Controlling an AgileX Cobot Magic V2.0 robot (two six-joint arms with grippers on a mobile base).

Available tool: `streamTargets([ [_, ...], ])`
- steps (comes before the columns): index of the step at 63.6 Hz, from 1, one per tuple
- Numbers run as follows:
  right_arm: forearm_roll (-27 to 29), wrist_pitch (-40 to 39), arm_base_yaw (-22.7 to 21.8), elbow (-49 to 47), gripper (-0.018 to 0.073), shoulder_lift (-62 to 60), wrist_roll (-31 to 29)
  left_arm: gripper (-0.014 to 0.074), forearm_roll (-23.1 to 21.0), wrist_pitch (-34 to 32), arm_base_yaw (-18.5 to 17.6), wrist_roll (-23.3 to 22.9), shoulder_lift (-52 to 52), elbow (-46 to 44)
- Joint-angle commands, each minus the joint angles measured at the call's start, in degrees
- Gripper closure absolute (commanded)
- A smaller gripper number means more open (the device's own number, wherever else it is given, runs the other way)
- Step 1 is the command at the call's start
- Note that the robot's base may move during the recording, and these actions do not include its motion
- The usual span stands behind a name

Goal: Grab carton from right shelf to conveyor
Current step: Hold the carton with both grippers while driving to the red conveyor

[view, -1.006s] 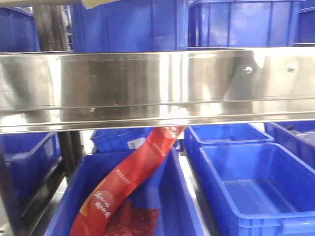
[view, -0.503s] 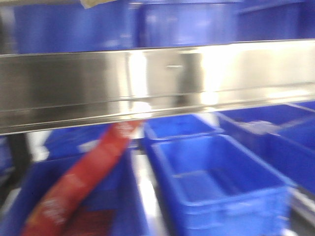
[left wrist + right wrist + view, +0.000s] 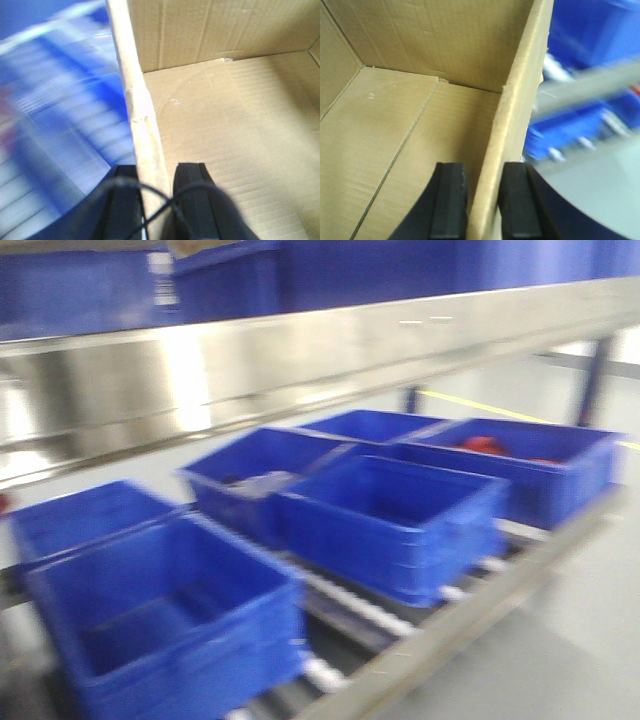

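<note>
Cardboard carton (image 3: 225,125) is clenched by left claw (image 3: 157,200) and right claw (image 3: 482,205). Since the front view swung away from the right shelf (image 3: 300,360), transport seems underway.

The front view is bright but smeared by motion blur: the blue bins (image 3: 390,520) have soft, doubled edges, and the shelf rail (image 3: 330,350) carries white glare patches. In both wrist views the carton (image 3: 225,125) is sharp and evenly lit where its wall passes between the fingers, with only faint shade in its inner corners. The left fingers (image 3: 192,200) and right fingers (image 3: 447,200) read as dark and underexposed. Outside each outer finger, the background dissolves into blue and grey streaks.
</note>
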Motion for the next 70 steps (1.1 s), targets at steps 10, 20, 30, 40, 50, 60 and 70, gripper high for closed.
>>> streamTargets([
  [10,1.5,-3.4,0.0,-0.9,0.0627,-1.0,-2.0,0.0603,-0.8,-2.4,-0.5,0.9,-0.5,-0.8],
  [20,1.5,-3.4,0.0,-0.9,0.0627,-1.0,-2.0,0.0603,-0.8,-2.4,-0.5,0.9,-0.5,-0.8],
  [30,1.5,-3.4,0.0,-0.9,0.0627,-1.0,-2.0,0.0603,-0.8,-2.4,-0.5,0.9,-0.5,-0.8],
  [40,1.5,-3.4,0.0,-0.9,0.0627,-1.0,-2.0,0.0603,-0.8,-2.4,-0.5,0.9,-0.5,-0.8],
  [50,1.5,-3.4,0.0,-0.9,0.0627,-1.0,-2.0,0.0603,-0.8,-2.4,-0.5,0.9,-0.5,-0.8],
  [60,1.5,-3.4,0.0,-0.9,0.0627,-1.0,-2.0,0.0603,-0.8,-2.4,-0.5,0.9,-0.5,-0.8],
  [70,1.5,-3.4,0.0,-0.9,0.0627,-1.0,-2.0,0.0603,-0.8,-2.4,-0.5,0.9,-0.5,-0.8],
])
